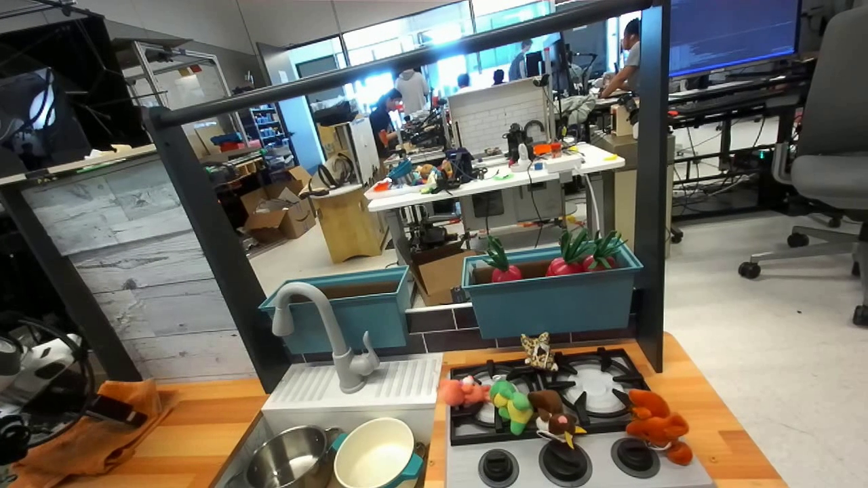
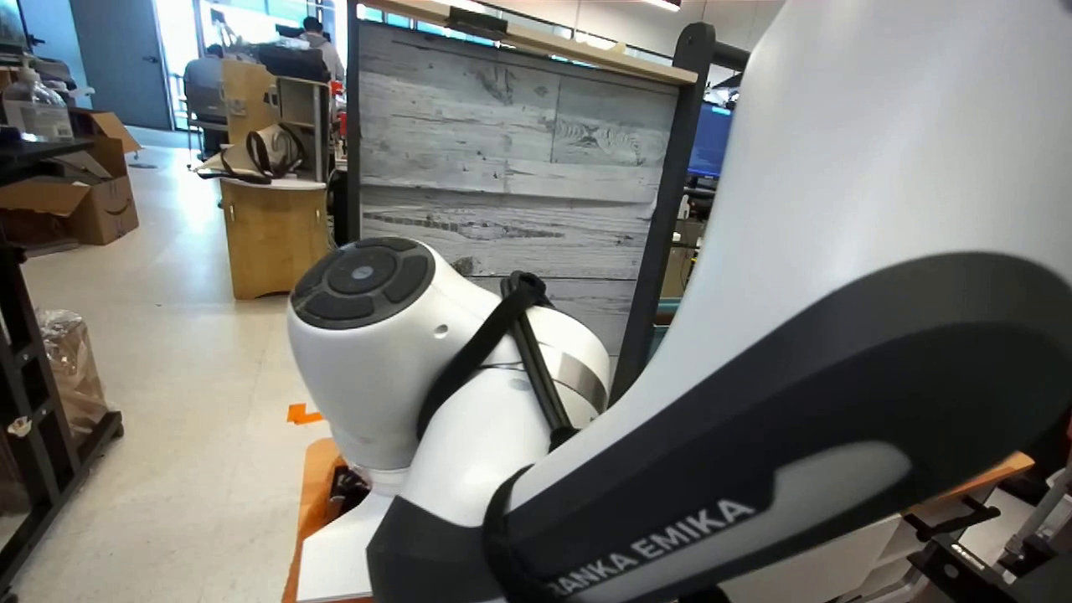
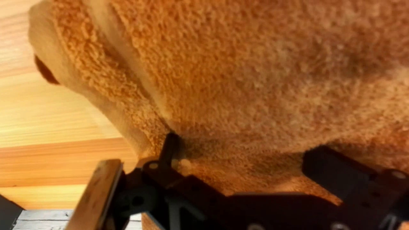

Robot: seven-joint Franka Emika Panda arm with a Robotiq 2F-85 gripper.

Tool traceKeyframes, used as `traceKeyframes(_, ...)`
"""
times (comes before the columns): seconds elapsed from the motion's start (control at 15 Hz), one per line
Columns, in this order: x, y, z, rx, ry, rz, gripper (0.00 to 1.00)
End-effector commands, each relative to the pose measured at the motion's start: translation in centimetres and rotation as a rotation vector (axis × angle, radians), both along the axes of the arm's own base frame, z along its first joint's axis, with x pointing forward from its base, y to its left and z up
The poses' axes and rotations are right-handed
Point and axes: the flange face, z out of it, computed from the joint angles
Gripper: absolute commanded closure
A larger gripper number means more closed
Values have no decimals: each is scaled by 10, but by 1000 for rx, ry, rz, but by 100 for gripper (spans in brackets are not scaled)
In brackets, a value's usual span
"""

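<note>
Loosely, the orange terry towel (image 3: 230, 80) lies rumpled on the wooden counter (image 1: 196, 427), which I judge carries all its weight, since my tool (image 3: 246, 150) has its fingers spread wide at the cloth without gripping it. I read that gap as room for a bunched fold between the tips, though whether they press on it I can't tell. Farther along, the sink (image 1: 305, 412) boxes in a stainless-steel pot (image 1: 288, 457) and a cream-and-teal pot (image 1: 375, 453), probably keeping them from sliding.

2 pots (image 1: 376, 451) in a sink (image 1: 319, 417), gray faucet (image 1: 350, 369), 3 radishes (image 1: 564, 267) — red, leafy — in a teal planter (image 1: 553, 308)
</note>
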Motion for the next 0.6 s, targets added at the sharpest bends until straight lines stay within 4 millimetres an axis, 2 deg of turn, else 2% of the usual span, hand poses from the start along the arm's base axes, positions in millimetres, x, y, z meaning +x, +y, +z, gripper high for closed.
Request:
traceKeyframes(0.0,25,-59,-19,-44,-11,-71,0)
traceKeyframes(0.07,33,-90,-19,-80,-15,-112,0)
traceKeyframes(0.27,52,-165,-14,-174,-33,-236,0)
traceKeyframes(0.33,58,-181,-14,-187,-36,-255,0)
traceKeyframes(0.4,62,-190,-16,-191,-36,-271,0)
traceKeyframes(0.53,60,-171,-23,-142,-29,-245,0)
